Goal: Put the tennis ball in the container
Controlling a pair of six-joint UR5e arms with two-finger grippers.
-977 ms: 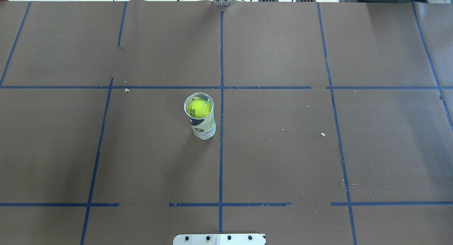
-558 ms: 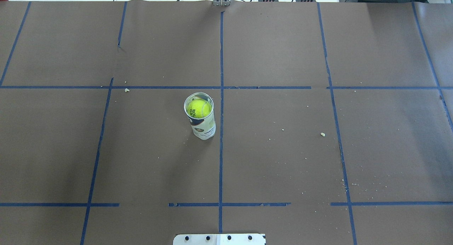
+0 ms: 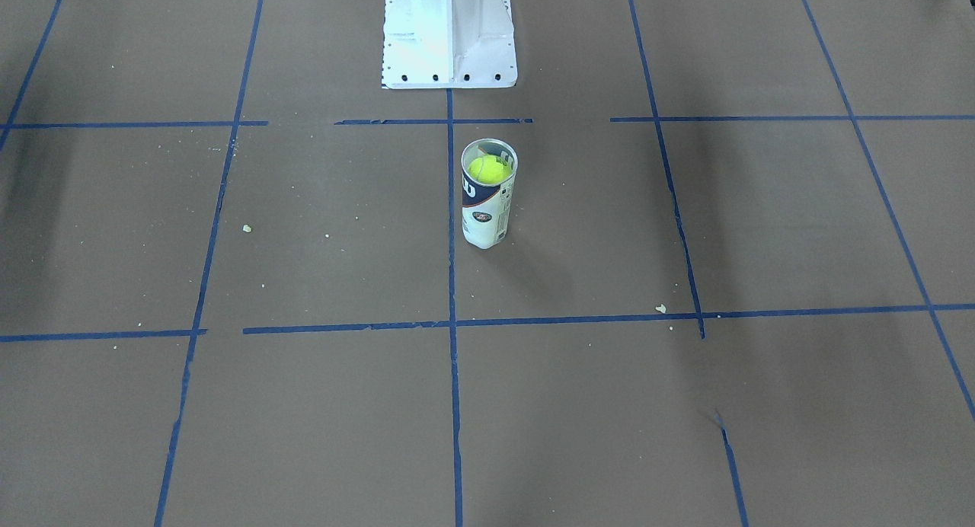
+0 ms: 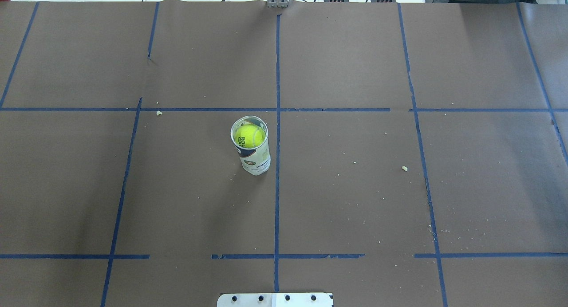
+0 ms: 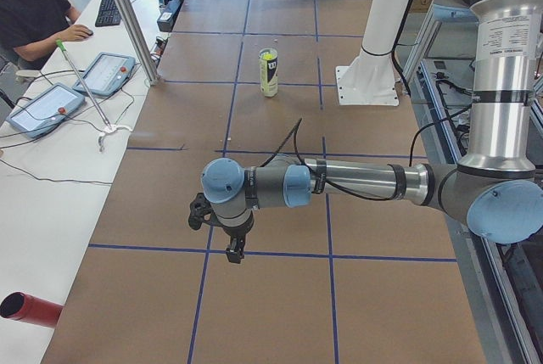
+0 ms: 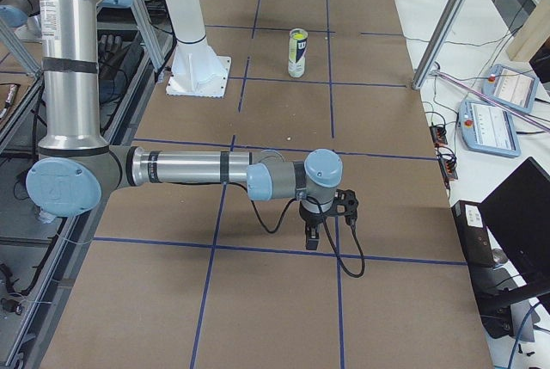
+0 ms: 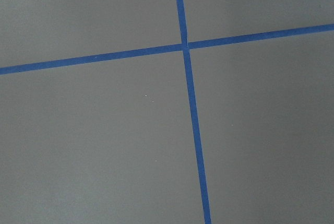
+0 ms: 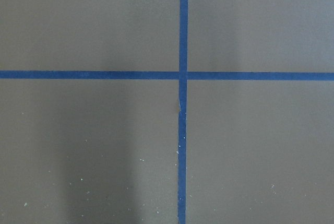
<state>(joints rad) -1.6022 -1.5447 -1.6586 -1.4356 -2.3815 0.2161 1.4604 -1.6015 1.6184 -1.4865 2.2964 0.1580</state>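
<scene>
The neon yellow tennis ball (image 4: 250, 135) sits inside the upright clear container (image 4: 256, 159), near its open top, just left of the table's centre line. The front-facing view shows the same: ball (image 3: 487, 169) in the container (image 3: 485, 216). Both arms are far from it, out at the table's ends. My left gripper (image 5: 236, 249) shows only in the left side view, hanging above the paper. My right gripper (image 6: 312, 240) shows only in the right side view. I cannot tell whether either is open or shut. The wrist views show only brown paper and blue tape.
The white robot base (image 3: 448, 32) stands behind the container. Small crumbs (image 4: 404, 168) dot the brown paper. An operator (image 5: 34, 12) sits at a side desk with tablets (image 5: 42, 108), and a red cylinder (image 5: 30, 309) lies at that desk's near end.
</scene>
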